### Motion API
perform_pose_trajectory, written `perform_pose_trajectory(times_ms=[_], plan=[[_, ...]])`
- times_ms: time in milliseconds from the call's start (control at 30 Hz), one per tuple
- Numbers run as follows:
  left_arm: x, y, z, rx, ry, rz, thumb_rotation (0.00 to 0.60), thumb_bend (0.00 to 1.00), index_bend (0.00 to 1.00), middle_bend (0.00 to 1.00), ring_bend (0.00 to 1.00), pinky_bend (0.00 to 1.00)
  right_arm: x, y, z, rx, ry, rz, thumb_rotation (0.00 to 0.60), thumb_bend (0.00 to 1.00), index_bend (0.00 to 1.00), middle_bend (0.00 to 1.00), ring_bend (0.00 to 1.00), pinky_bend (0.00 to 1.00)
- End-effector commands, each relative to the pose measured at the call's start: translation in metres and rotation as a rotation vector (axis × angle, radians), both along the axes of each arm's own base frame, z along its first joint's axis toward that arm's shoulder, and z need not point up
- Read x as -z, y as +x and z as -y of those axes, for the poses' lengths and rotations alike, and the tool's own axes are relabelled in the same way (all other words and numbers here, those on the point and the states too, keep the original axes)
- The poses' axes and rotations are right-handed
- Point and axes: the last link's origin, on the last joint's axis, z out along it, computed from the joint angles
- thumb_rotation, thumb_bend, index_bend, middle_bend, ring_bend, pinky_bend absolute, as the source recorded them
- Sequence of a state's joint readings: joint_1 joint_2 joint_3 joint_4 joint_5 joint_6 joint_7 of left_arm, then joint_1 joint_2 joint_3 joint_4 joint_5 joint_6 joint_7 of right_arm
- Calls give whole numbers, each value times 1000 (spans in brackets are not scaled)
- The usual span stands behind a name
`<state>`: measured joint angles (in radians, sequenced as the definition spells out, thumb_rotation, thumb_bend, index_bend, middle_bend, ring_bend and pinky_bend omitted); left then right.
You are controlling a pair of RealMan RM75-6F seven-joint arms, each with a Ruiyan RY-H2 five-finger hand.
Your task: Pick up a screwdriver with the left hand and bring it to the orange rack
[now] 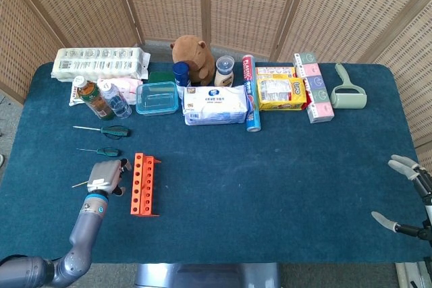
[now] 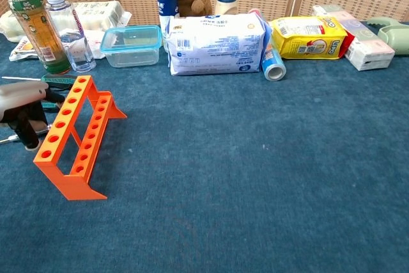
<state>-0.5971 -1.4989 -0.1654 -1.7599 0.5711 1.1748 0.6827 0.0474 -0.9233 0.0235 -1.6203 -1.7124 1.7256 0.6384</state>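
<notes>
The orange rack (image 1: pixel 144 183) (image 2: pixel 73 132) lies on the blue table at the front left. My left hand (image 1: pixel 108 176) (image 2: pixel 22 105) is just left of it, nearly touching, and is over a screwdriver (image 1: pixel 79 183) (image 2: pixel 7 139) whose thin shaft sticks out to the left. Its handle is mostly hidden under the hand. Two green-handled screwdrivers (image 1: pixel 111 130) (image 1: pixel 106 152) lie on the cloth behind the hand. My right hand (image 1: pixel 420 183) hovers at the table's right edge with its fingers spread and nothing in them.
Along the back stand two bottles (image 1: pixel 91 97), a clear box with a blue lid (image 1: pixel 156 98), a plush toy (image 1: pixel 192 55), a pack of wipes (image 1: pixel 216 105), a blue tube (image 1: pixel 251 92), a yellow pack (image 1: pixel 280 92) and a lint roller (image 1: pixel 347 92).
</notes>
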Motion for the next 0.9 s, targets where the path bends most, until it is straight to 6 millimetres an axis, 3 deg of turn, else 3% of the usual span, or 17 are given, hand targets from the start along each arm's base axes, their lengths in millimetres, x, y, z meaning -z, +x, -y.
perform_pose_trajectory(times_ms=[33,467,900], plan=[[-6,2,-4,22,42,2,600,254,367,1000,976,1000,0,0,0,0,1,1,600,67,159,152,137,182],[-2,-17,-8,-16,57,-75,600,254,367,1000,976,1000,-1,0,0,3,1,6,600,67,159,152,137,182],[2,-19,-6,-38,39,-102,600,254,367,1000,976,1000,-2,1,0,0,-2,11,600,67,159,152,137,182]])
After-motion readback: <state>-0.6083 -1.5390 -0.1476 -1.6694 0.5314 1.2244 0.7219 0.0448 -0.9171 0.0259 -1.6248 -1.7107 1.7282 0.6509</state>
